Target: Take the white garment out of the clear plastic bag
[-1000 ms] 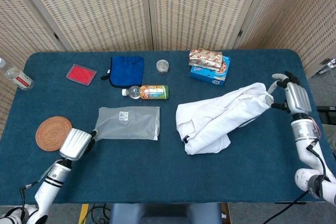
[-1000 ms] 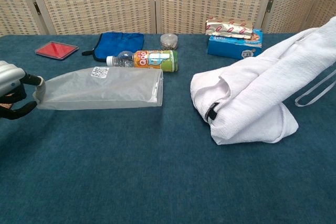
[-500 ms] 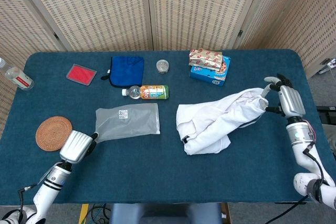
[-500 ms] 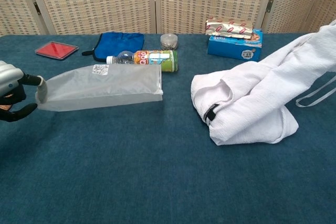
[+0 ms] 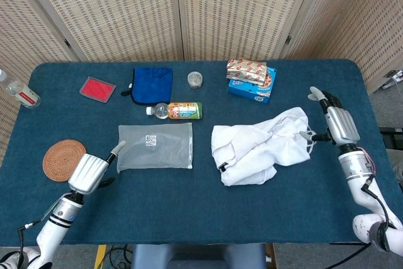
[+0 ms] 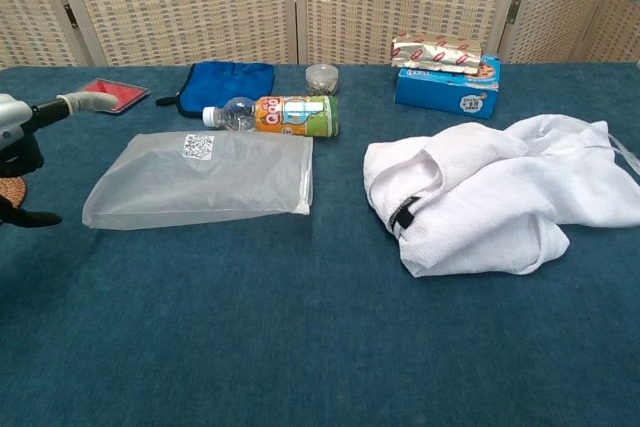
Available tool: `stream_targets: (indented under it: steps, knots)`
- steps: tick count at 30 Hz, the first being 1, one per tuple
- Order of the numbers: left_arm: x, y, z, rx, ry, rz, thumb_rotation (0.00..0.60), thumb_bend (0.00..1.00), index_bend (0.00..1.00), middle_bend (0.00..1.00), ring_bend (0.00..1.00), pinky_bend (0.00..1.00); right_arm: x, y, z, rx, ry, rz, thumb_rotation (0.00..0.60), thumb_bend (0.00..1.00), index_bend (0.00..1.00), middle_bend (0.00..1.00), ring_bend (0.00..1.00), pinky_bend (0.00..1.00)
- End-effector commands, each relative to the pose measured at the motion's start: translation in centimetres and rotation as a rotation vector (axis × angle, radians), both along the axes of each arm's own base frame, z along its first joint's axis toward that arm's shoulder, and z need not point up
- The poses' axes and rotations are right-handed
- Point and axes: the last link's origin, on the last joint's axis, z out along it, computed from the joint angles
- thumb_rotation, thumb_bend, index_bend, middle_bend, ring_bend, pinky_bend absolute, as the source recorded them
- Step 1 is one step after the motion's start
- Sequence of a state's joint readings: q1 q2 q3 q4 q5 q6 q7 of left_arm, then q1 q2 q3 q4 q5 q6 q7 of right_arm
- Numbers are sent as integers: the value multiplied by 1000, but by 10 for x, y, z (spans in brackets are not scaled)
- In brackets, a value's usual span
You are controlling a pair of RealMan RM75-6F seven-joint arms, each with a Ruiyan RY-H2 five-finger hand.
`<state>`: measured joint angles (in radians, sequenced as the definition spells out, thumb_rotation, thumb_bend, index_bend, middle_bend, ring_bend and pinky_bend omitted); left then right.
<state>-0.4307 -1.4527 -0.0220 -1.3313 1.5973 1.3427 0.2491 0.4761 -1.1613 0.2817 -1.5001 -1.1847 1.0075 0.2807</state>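
Released since half a second ago: white garment (image 5: 261,148) dropped from right hand (image 5: 335,122), now heaped flat toward right edge of table (image 5: 201,212); clear plastic bag (image 5: 155,146) let go by left hand (image 5: 88,172), now lying flat, empty, left of centre. Garment fully outside bag, well apart from it. Right hand just beside garment's right end, fingers spread, holding nothing. Left hand near front-left corner, fingers apart, empty, just off bag's left end.

Along back edge, largest first: blue pouch (image 5: 152,84), blue snack box (image 5: 252,87) with packets on top, drink bottle (image 5: 175,111), red case (image 5: 97,88), small jar (image 5: 195,79). Woven coaster (image 5: 61,158) by left edge.
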Motion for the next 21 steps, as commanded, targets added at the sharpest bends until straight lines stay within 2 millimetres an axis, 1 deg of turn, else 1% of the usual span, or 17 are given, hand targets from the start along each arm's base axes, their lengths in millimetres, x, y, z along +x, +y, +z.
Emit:
stream_targets:
  steps: [1,5,7,10,16,21]
  knots:
    - [5,1,8,22,-16,17,600,0,65,948,923,1000,3,6,1,3,14,18,600,0,0,161,0,63]
    - [14,2,15,45,-66,51,600,0,74,853,841,1000,10,16,-1,25,37,40,600,0,2,156,0,62]
    - [20,2,20,57,-105,72,600,0,83,799,797,1000,14,23,-3,37,52,52,600,0,32,156,0,62]
    - [28,2,26,88,-152,92,600,0,111,722,728,991,20,33,-5,51,75,68,600,0,103,156,0,62]
    - [43,1,40,145,-239,136,600,0,171,608,648,889,27,50,-7,54,97,89,600,0,118,156,0,63]
    - [55,-3,53,158,-259,182,600,0,197,523,562,809,31,65,-5,54,103,98,600,0,124,156,0,63]
